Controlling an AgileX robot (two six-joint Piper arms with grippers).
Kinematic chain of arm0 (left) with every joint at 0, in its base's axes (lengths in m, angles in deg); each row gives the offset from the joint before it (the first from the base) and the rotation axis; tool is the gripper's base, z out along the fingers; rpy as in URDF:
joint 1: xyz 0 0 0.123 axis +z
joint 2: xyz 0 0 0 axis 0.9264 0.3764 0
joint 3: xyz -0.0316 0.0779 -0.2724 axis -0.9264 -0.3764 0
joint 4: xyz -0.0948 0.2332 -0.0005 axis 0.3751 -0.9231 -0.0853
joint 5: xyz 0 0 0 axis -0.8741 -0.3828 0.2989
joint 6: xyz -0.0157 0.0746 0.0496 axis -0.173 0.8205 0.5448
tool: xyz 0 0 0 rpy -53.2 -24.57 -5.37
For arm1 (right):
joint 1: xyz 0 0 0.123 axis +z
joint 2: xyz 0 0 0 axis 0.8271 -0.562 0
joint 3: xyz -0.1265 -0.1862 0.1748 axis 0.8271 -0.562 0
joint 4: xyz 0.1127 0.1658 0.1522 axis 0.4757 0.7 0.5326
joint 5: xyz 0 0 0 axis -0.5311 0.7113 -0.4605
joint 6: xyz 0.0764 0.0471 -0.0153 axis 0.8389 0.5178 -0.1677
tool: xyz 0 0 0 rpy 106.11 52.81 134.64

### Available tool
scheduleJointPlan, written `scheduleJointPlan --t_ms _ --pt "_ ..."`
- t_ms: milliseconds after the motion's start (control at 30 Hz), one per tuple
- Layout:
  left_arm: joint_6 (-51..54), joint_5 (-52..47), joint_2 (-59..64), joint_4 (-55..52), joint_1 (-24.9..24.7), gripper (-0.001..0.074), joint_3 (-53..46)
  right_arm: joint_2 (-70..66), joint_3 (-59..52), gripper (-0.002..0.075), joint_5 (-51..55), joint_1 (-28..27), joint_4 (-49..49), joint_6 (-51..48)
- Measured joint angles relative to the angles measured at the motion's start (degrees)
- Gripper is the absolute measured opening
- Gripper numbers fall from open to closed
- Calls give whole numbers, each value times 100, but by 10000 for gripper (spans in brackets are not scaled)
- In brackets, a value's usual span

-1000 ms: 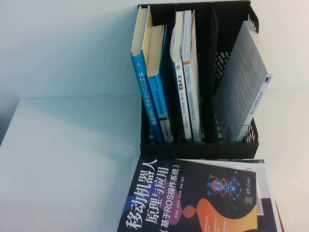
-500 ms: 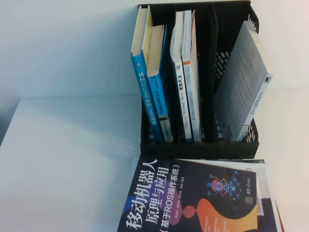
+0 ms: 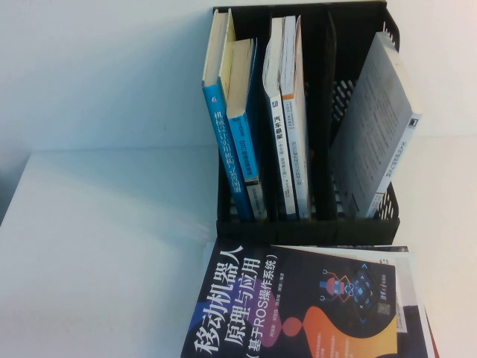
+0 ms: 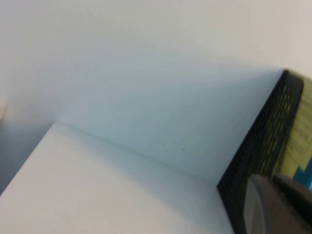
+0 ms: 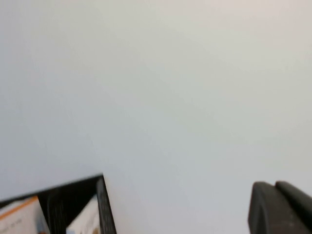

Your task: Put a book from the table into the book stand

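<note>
The book [image 3: 298, 306], black cover with white Chinese title including "ROS", lies flat on the table [image 3: 104, 246] just near of the book stand [image 3: 305, 227], atop other papers [image 3: 414, 298]; left gripper [image 4: 278, 207] and right gripper [image 5: 280, 209] show only dark edges, opening not determinable.

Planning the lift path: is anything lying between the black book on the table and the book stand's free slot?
Nothing visible does. The book lies flat on the table, right in front of the book stand; the slot between the white books and the leaning book shows empty. The left hand and right hand show only at their own cameras' edges.
</note>
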Motion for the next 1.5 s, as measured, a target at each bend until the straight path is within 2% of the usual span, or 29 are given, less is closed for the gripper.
scheduleJointPlan --t_ms 267,367,567,733,867,1067,1167,1300,1500 --pt "-1060 1921 0 166 0 -4 0 0 11 -3 -1699 0 -163 432" --pt "-1268 1783 0 -229 0 -4 250 0 244 -3 -1735 0 -625 571" --pt "-1353 1179 -12 -1464 0 -4 1413 0 1234 -3 -1824 0 -1789 572" --pt "-1357 674 118 -2325 0 -4 2333 0 2184 -3 -1596 0 -2155 572" --pt "-1319 -330 614 -2448 -69 -4 2862 -159 3031 -3 -411 0 -2192 749" --pt "-1294 -2380 1597 -2626 -659 -4 3542 -938 4280 -3 3063 0 -2151 879" --pt "-1324 -3379 2202 -2649 -962 -4 3853 -1413 4515 -3 4302 25 -2151 947" --pt "-1349 -4178 2845 -2601 -1134 -4 4073 -1734 4518 -3 5303 59 -2097 1023" --pt "-1323 -4238 3297 -2513 -1147 -4 4077 -1761 4490 -3 5674 287 -1514 1157"
